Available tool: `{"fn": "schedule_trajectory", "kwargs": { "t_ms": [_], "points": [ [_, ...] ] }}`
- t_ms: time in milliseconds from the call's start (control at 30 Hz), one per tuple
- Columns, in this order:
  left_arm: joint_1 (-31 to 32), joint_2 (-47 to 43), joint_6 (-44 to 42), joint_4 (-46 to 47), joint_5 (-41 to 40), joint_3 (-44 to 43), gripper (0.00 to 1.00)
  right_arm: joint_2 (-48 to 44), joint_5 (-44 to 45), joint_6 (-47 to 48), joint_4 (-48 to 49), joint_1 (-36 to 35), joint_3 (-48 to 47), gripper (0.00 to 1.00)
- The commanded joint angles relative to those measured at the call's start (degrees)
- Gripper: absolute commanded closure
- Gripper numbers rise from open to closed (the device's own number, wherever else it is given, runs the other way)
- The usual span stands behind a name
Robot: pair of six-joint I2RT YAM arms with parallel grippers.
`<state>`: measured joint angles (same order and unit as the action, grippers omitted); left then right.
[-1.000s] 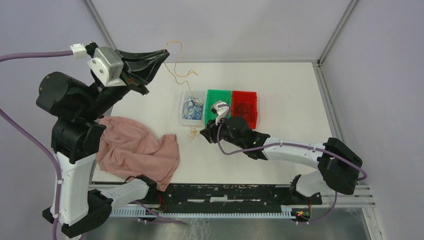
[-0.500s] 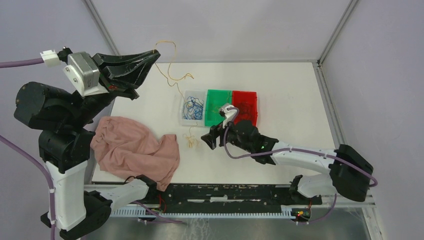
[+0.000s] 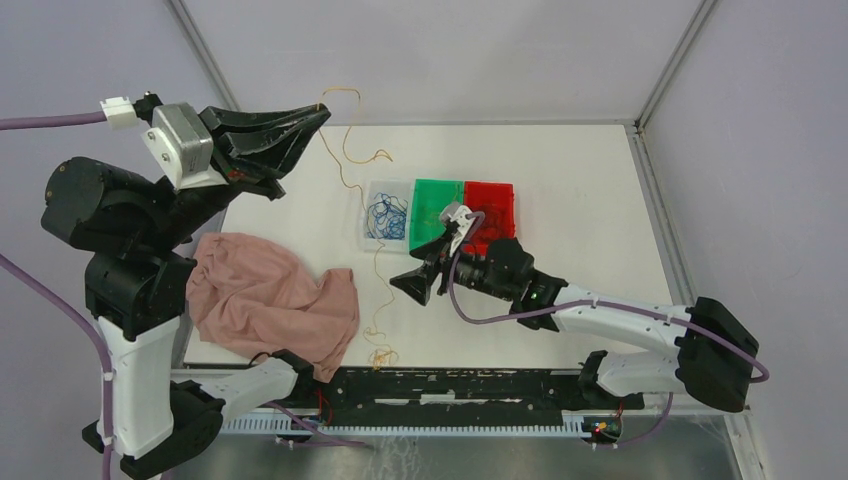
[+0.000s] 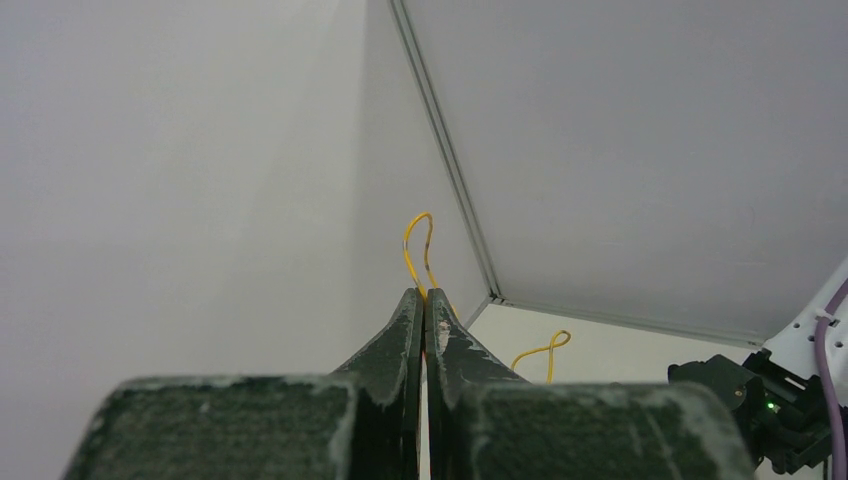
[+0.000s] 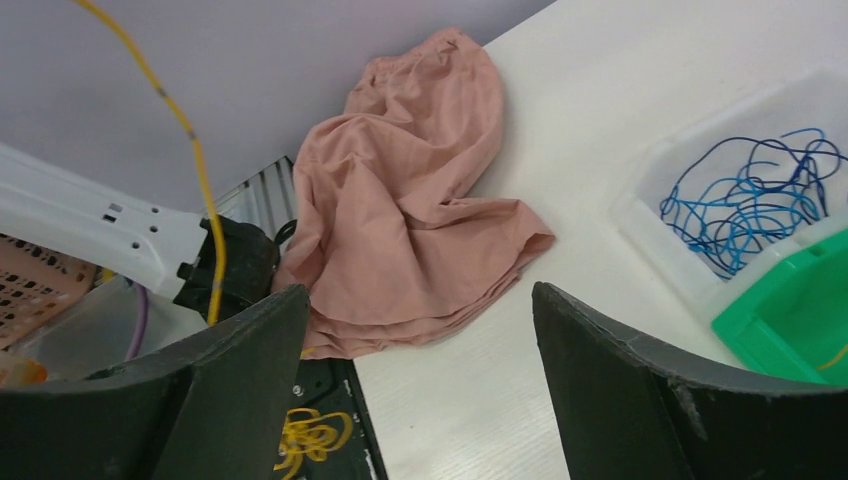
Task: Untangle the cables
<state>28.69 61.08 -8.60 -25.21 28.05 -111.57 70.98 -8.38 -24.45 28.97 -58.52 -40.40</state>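
Note:
My left gripper (image 3: pixel 322 112) is raised high at the back left, shut on a yellow cable (image 3: pixel 352 150). In the left wrist view the cable (image 4: pixel 415 245) loops out above the closed tips (image 4: pixel 425 295). The cable hangs down in a long strand and ends in a small yellow tangle (image 3: pixel 380 355) at the table's near edge. My right gripper (image 3: pixel 410 285) is open and empty, to the right of the strand. In its wrist view (image 5: pixel 418 300) the strand (image 5: pixel 190 130) passes on the left and the tangle (image 5: pixel 300 435) lies below. Blue cables (image 3: pixel 385 215) lie in a clear bin (image 5: pixel 650 175).
A green bin (image 3: pixel 432 195) and a red bin (image 3: pixel 495 205) stand side by side to the right of the clear bin. A pink cloth (image 3: pixel 270 300) lies crumpled at the near left, also in the right wrist view (image 5: pixel 410 200). The arms' black base rail (image 3: pixel 450 385) runs along the near edge.
The yellow cable's lower tangle has dropped from beside the clear bin to the table's near edge, and the strand now hangs longer. My right gripper has opened and drawn back a little.

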Motion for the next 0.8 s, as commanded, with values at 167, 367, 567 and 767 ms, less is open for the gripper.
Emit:
{"fn": "schedule_trajectory", "kwargs": {
  "t_ms": [167, 367, 567, 767],
  "points": [
    [0.0, 0.2, 0.7, 1.4, 1.7, -0.3, 0.97, -1.3, -1.2, -3.3, 0.8, -0.4, -3.6, 0.15],
    [0.0, 0.0, 0.4, 1.5, 1.9, -0.6, 0.97, -6.8, 6.5, -1.1, -1.9, -0.4, -1.0, 0.12],
    [0.0, 0.1, 0.5, 2.0, 2.1, -0.3, 0.97, -6.9, 6.5, 1.8, -2.8, -0.4, -2.5, 0.07],
    [0.0, 0.6, 1.1, 2.6, 2.3, -0.5, 0.97, -0.1, 3.9, 3.5, -2.7, -0.6, -9.9, 0.06]
  ]
}}
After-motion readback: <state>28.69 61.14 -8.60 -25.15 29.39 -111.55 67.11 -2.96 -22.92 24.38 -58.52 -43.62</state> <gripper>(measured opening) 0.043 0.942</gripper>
